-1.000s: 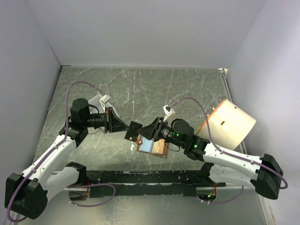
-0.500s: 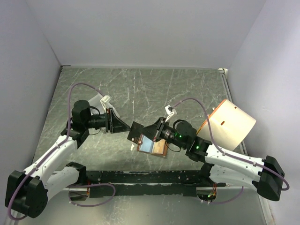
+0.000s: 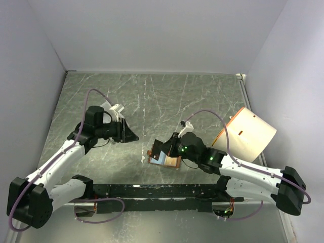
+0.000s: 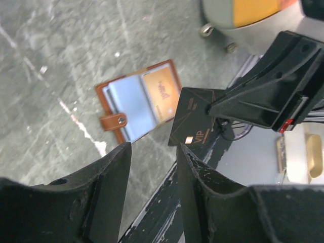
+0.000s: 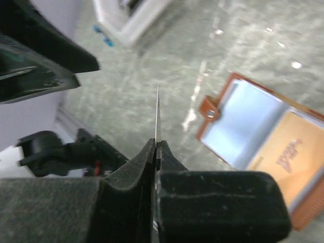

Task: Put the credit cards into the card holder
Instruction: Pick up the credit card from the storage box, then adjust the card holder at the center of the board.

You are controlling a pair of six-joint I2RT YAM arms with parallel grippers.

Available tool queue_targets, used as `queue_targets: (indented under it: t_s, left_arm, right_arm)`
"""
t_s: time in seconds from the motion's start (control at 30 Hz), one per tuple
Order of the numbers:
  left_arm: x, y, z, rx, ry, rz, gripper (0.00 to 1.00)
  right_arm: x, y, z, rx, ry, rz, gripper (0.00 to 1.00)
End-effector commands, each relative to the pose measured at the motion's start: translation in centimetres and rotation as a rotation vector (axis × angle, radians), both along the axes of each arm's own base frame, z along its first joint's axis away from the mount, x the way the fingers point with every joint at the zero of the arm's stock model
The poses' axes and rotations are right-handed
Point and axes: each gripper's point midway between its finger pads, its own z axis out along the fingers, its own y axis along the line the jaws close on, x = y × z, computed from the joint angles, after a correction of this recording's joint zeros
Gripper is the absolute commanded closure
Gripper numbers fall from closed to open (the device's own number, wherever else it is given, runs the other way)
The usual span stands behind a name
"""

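The card holder (image 3: 166, 160) lies open on the table, brown edges, pale blue pockets, snap tab to the left; it also shows as card holder (image 4: 135, 100) and card holder (image 5: 260, 136). A gold-yellow credit card (image 4: 160, 94) sits in its right pocket. My right gripper (image 3: 164, 149) is shut on a dark credit card (image 4: 193, 119) marked VIP, just above the holder's left part; from the right wrist this card (image 5: 157, 109) is edge-on between the jaws of the right gripper (image 5: 156, 146). My left gripper (image 3: 134, 136) stands open and empty, left of the card; its jaws (image 4: 154, 152) hold nothing.
A white tray (image 3: 108, 108) sits behind the left arm, also seen as a white tray (image 5: 132, 21). A large cream cylinder with an orange rim (image 3: 248, 132) lies at the right. A black rail (image 3: 162, 191) runs along the near edge between the arm bases.
The left gripper has opened, let go of the dark card and moved down. The right gripper has shut on the card and carried it down toward the holder.
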Motion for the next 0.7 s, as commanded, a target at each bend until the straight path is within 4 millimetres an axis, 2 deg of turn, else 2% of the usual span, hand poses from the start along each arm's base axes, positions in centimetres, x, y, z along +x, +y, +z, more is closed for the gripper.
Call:
queue_targets:
  t_s: [0.0,0.13,0.23,0.43,0.67]
  left_arm:
    - [0.5,0.9,-2.3,0.147,-0.022,0.046,0.49]
    - [0.7,0.2,-3.5,0.179,-0.019,0.051,0.49]
    - [0.3,-1.2,-4.6,0.202,-0.007,0.022,0.50]
    - [-0.5,-4.2,-6.9,0.254,0.014,-0.025,0.53]
    - [-0.9,-6.0,-10.6,0.304,0.073,-0.059,0.56]
  right_arm:
    - [0.9,-2.0,-2.5,-0.177,0.020,-0.061,1.00]
    - [1.2,-2.6,-4.3,-0.241,0.057,-0.068,1.00]
    - [1.5,-2.9,-5.6,-0.256,0.097,-0.063,1.00]
    - [2.3,-4.4,-6.6,-0.248,0.151,-0.078,1.00]
    - [2.6,-5.9,-7.3,-0.266,0.179,-0.096,1.00]
